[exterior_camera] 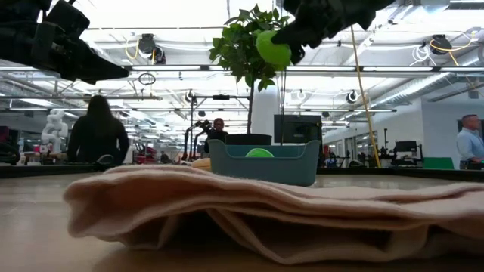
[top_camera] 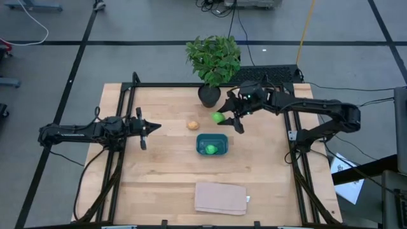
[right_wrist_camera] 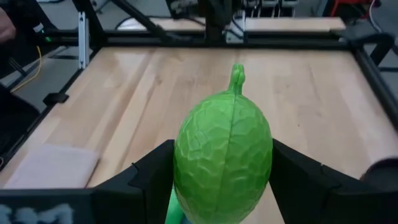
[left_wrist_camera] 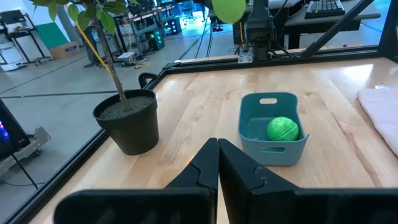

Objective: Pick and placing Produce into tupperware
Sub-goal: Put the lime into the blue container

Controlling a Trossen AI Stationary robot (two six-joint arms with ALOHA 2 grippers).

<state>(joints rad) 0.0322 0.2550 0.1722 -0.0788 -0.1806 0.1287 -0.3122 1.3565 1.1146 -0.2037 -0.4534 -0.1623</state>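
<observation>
Produce in transit: right pincer [top_camera: 224, 119] clamped on a bright green fruit [right_wrist_camera: 224, 163], fingers pressing its two flanks, stem end pointing away from the wrist. Held high off the table [top_camera: 159, 184], seen above the rim of the teal container [top_camera: 212, 144] in the low view, probably to clear that rim before lowering. Positioned just beyond the container's far side, toward the table's far edge, near the potted plant [top_camera: 213, 60]; only a short carry toward the table's middle looks needed.

Second green fruit [top_camera: 210, 149] lying inside the container already, toward its near wall, leaving bare floor on the far half for another piece. Orange-tan fruit [top_camera: 192, 125] resting on the bare wood just left of the container, apart from it, not yet collected.

Left pincer [top_camera: 148, 127] shut and empty, hovering over the left half of the table, pointed toward the middle, evidently waiting out of the way.

Open wood all around the container on its left and near sides. Folded tan cloth [top_camera: 220, 198] lying by the near edge, well apart from the work. Tightest spot likely the plant pot [top_camera: 208, 96] at the far edge, close to the right pincer; leaves overhanging there. Metal frame rails along the left and right table edges, well clear of the container.
</observation>
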